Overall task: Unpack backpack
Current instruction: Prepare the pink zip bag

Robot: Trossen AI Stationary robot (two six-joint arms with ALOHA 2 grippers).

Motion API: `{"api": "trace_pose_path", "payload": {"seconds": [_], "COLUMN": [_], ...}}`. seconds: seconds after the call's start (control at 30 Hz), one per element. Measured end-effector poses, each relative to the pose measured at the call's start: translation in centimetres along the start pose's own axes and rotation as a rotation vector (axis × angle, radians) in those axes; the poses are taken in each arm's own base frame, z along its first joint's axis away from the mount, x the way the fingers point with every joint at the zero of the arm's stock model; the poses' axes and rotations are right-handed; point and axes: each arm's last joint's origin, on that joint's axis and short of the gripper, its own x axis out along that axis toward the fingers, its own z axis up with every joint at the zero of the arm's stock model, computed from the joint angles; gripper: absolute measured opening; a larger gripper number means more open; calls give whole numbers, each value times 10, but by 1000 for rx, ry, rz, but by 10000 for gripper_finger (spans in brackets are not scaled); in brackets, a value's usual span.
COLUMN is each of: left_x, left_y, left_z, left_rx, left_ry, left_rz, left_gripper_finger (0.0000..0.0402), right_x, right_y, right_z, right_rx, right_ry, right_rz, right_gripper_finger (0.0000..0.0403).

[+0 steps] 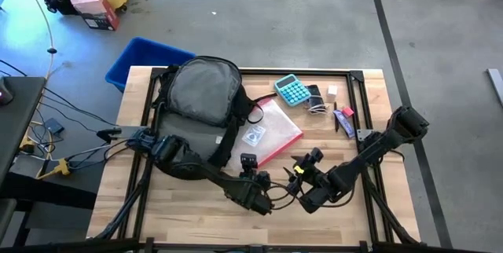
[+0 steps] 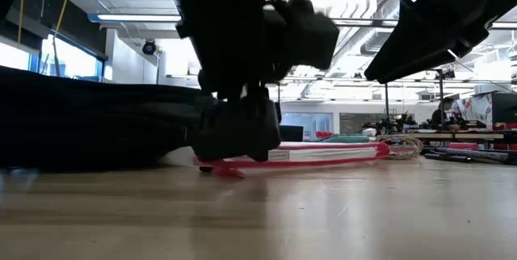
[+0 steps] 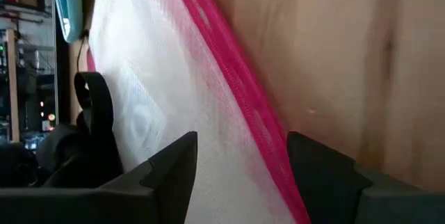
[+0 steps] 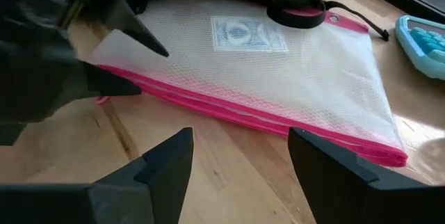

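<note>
High view: backpack (image 1: 200, 96) lies flat at about 10–11 o'clock of the table (image 1: 196, 221) centre, grey padded panel up, mouth toward the arms. Clear pink-edged zip pouch (image 1: 267, 131) sits just at its 4 o'clock side, one corner touching the pack, already out on the wood. Teal calculator (image 1: 293, 89) plus a small cluster of bits I can't resolve lie at 1–2 o'clock, well apart from the pack.

Left gripper (image 1: 250, 161) is at the pouch's 6 o'clock corner. Left wrist view shows its fingers (image 3: 174, 175) spread, pink edge running through the gap, nothing pinched. Reads as a grasp: jaws closing on the edge of the pouch, which lies flat beside the pack.

Right gripper (image 4: 240, 161) is at 5 o'clock of centre, facing the pouch's long pink edge, jaws apart and empty, near the pouch but not touching. Looks like it's waiting its turn.

Low view: pouch flat on the wood, left gripper low at its near end.

Judgement: several items out; can't see inside the pack, so what's left is unknown. Risk: dragging the pouch when the left arm lifts away.
</note>
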Motion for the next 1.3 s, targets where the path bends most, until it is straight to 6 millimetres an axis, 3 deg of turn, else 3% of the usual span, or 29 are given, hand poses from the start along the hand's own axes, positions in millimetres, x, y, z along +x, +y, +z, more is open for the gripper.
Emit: {"api": "trace_pose_path", "payload": {"seconds": [0.33, 0.47, 0.63, 0.83, 1.3], "left_x": [5, 9, 13, 11, -54], "left_y": [11, 19, 23, 20, -9], "left_z": [-6, -10, -10, -10, -3], "left_rx": [-26, -20, -9, -20, -39], "left_ry": [43, 77, 98, 106, -92], "left_rz": [104, 159, 163, 127, 52], "left_gripper_finger": [175, 126, 20, 2, 0], "right_x": [1, 1, 1, 0, 0], "right_y": [0, 0, 1, 1, 3], "right_z": [1, 1, 1, 1, 0], "right_rx": [6, 9, 13, 15, 4], "right_ry": [2, 0, -1, -1, 39], "right_rz": [1, 4, 8, 11, 44], "right_gripper_finger": [222, 222, 222, 222, 222]}}
